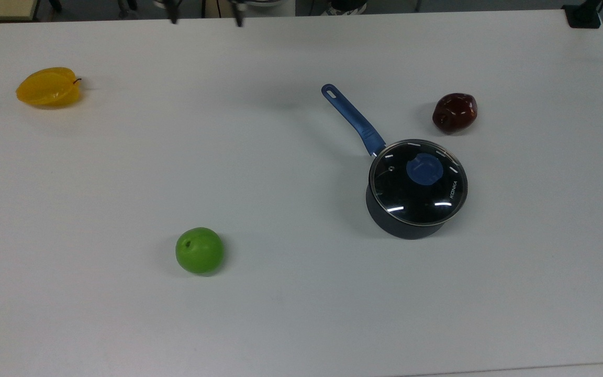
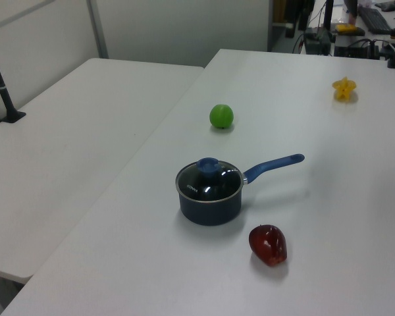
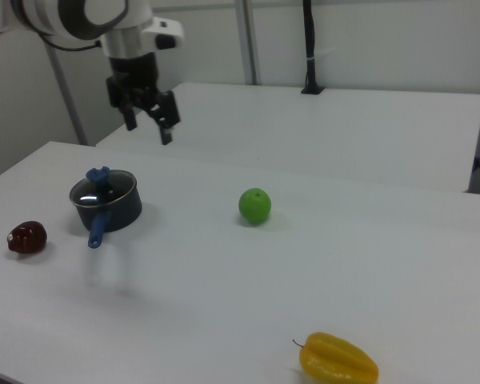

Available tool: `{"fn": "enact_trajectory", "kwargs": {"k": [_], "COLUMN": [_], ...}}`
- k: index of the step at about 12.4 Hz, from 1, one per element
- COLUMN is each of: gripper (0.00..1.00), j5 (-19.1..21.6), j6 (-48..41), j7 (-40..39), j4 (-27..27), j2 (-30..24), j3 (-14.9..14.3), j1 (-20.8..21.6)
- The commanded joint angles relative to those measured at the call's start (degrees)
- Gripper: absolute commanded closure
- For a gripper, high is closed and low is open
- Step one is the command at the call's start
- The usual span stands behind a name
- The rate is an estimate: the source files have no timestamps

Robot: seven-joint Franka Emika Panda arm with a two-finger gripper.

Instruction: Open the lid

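1. Going by the top view from its left: a yellow star fruit [image 1: 48, 87] lies far to the top view's left on the white tabletop [image 1: 280, 324], well apart from everything else.
2. Further right and nearer the bottom edge of the top view sits a green apple [image 1: 199, 250], alone on bare surface.
3. At the top edge of the top view, the two dark fingertips of the hand [image 1: 205, 15] poke into frame, spread wide apart with nothing between them.
4. In the right view the hand [image 3: 148, 132] hangs in the air above and slightly to the right view's right of the pan, fingers pointing down, wide open and empty, touching nothing.
5. Right of centre in the top view stands a dark saucepan [image 1: 409, 222], its blue handle [image 1: 353, 120] running up toward the top view's left.
6. The lid [image 1: 417, 182] sits closed and level on the saucepan, its metal rim meeting the pan's edge all round; the blue knob [image 1: 424, 169] is at its centre, a small steam hole lies to the knob's left, and the "KONKA" print is near the rim on the top view's right.
7. Furthest right, a dark red fruit [image 1: 454, 112] lies near the pan, above it in the top view, not touching it.
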Motion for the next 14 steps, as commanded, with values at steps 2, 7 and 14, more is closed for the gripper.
{"fn": "enact_trajectory", "kwargs": {"k": [2,7,14], "gripper": [0.00,0.00,0.00], "j5": [-1.2,-1.2,-7.7], "j6": [8.3,16.4,20.1], "j7": [24.9,51.3,65.8], "j4": [-0.7,3.0,8.4], "j2": [5.5,13.8,23.4], "j3": [-0.8,-0.1,1.0], "j1": [10.7,18.8,24.4]}}
